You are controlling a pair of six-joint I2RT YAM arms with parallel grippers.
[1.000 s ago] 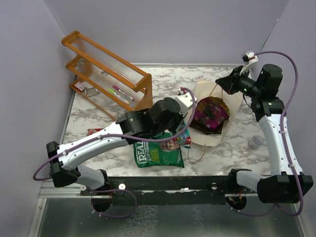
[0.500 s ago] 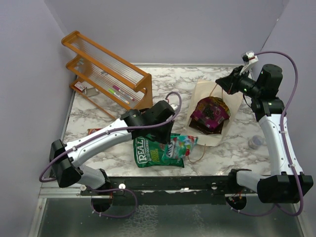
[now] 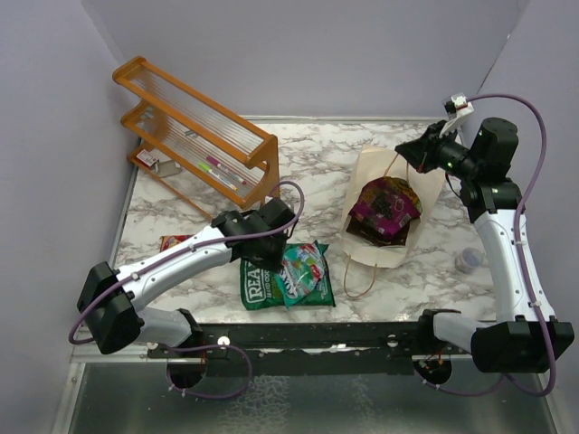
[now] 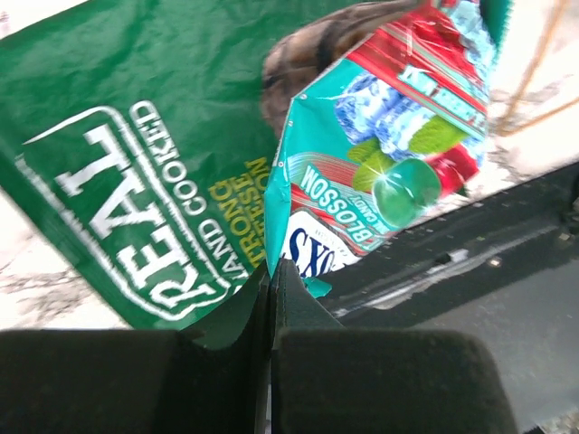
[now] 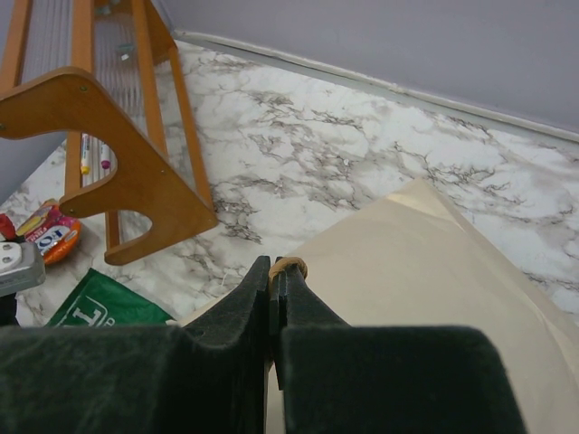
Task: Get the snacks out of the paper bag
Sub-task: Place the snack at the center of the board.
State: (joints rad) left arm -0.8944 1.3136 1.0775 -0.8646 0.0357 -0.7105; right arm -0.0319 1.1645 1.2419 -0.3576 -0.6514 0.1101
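The left gripper (image 4: 271,282) clenches the teal packet (image 4: 384,167) over the green packet (image 3: 257,280) by the surface's near edge — the purple packet (image 3: 384,204) lies rightward in the paper bag (image 3: 369,165), whose handle (image 5: 289,267) the right gripper's (image 5: 272,271) jaws pinch.

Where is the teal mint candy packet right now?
In the top view, the mint candy packet lies on the green chip bag, left of the paper bag, with its corner pinched by the left gripper.

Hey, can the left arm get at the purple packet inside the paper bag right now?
Probably not yet: the left claw is shut on the teal candy packet. The purple packet itself lies exposed in the paper bag's open mouth.
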